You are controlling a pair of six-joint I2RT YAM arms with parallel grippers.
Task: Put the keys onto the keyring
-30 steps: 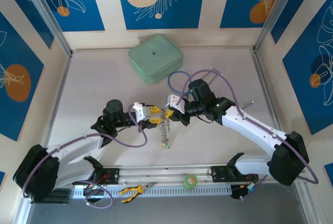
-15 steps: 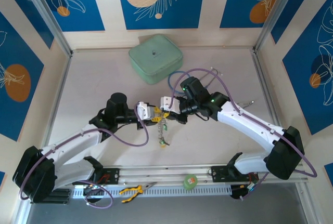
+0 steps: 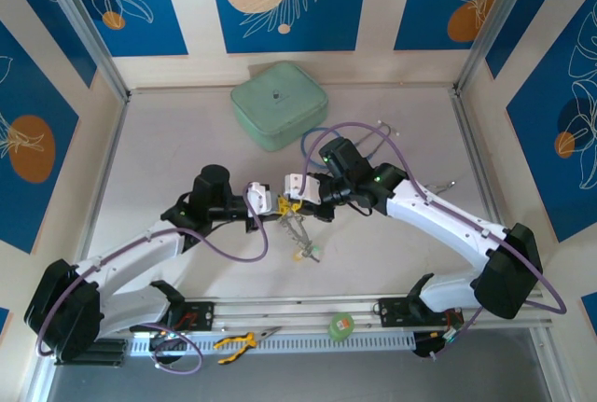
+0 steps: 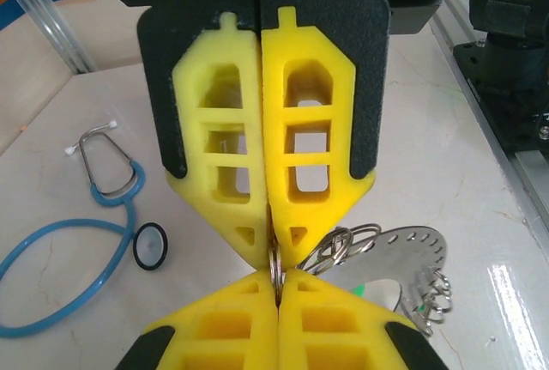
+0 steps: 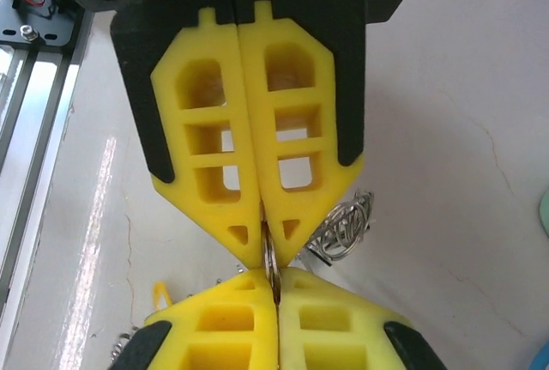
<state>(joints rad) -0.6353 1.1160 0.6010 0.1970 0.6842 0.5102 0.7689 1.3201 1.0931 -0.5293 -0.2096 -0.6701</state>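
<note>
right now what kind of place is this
Probably a robot lab test booth: left arm and right arm bolted to a rail at the table edge, aluminium frame posts, printed blue wall panels.

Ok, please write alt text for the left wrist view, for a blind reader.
The shut left gripper pinches a thin keyring tip to tip with the right gripper, both with yellow fingers. Small rings and a holed silver tag hang to the right; a blue stethoscope lies on the pale table at left.

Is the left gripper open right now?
No: in the left wrist view the left gripper has its yellow fingers pressed together, pinching a thin metal ring at their tips.
</note>
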